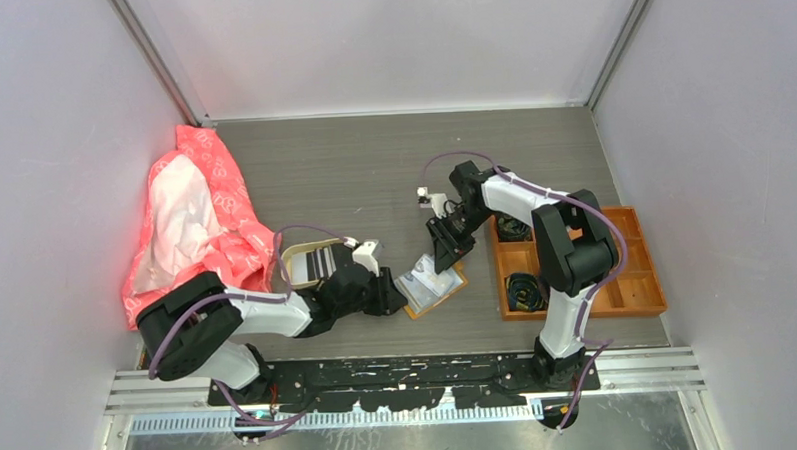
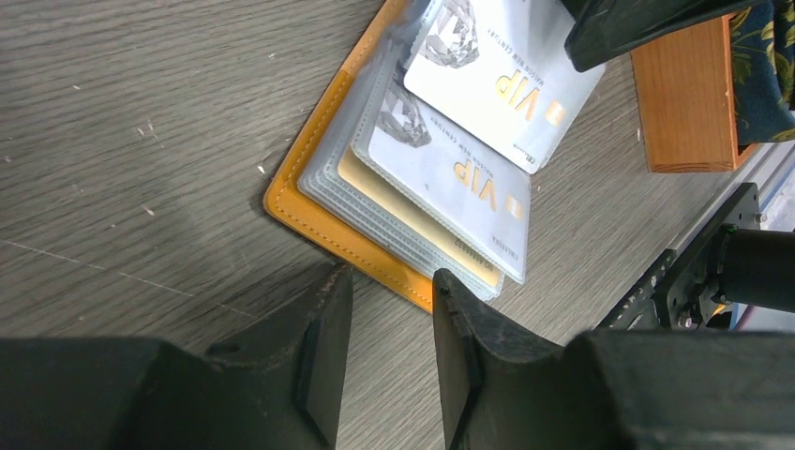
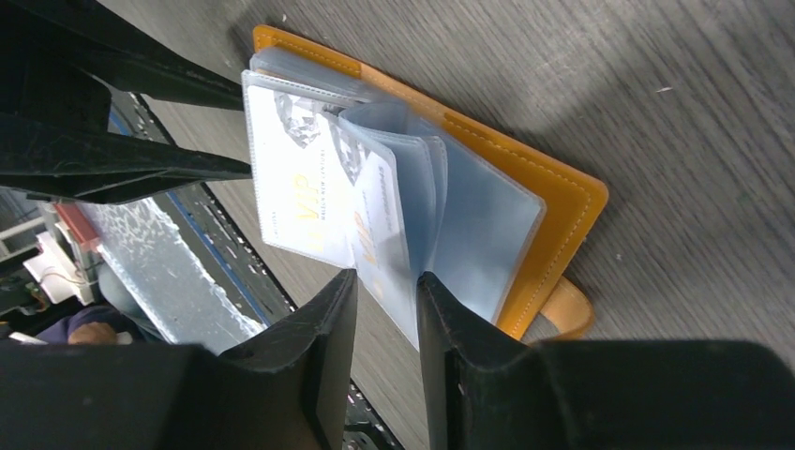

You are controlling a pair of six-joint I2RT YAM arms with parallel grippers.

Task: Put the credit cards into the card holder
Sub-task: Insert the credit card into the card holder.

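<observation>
Your right hand (image 3: 386, 281) is partly open over a white card (image 2: 506, 70) — maybe a clear sleeve (image 3: 478, 230) too, hard to see — slanting down at the open card holder (image 2: 309, 211) on the counter (image 1: 353, 177), while your left hand (image 2: 389, 281) sits slightly open and empty beside its near edge.

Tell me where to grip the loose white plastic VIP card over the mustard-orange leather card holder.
Pinch the white plastic VIP card at its outer short end, across its flat faces, coming from the orange wooden box side: that end juts past the clear plastic sleeves. The right gripper looks partly open there.
</observation>
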